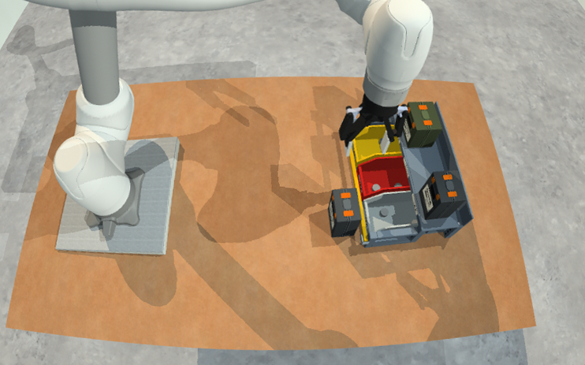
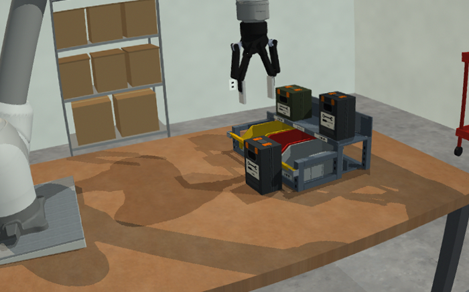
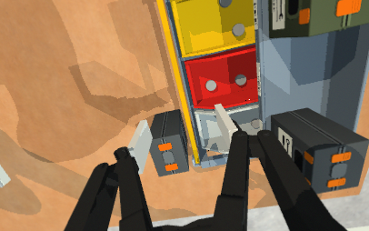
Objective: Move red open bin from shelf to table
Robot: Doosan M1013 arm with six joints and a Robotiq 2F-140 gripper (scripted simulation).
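Note:
The red open bin (image 1: pixel 383 175) sits in the middle slot of the low grey-blue shelf (image 1: pixel 410 178), between a yellow bin (image 1: pixel 374 140) and a grey bin (image 1: pixel 388 214). It shows in the exterior view (image 2: pixel 291 137) and the wrist view (image 3: pixel 224 78), with two round grey parts inside. My gripper (image 2: pixel 255 89) hangs well above the shelf's yellow-bin end, pointing down, open and empty. In the wrist view its pale fingertips frame the grey bin's front and a dark case.
A dark grey case (image 1: pixel 345 212) stands on the table against the shelf's front rail. An olive case (image 1: pixel 420 123) and a second dark case (image 1: pixel 442 194) stand on the shelf's upper level. The arm's base plate (image 1: pixel 118 198) lies at the table's left.

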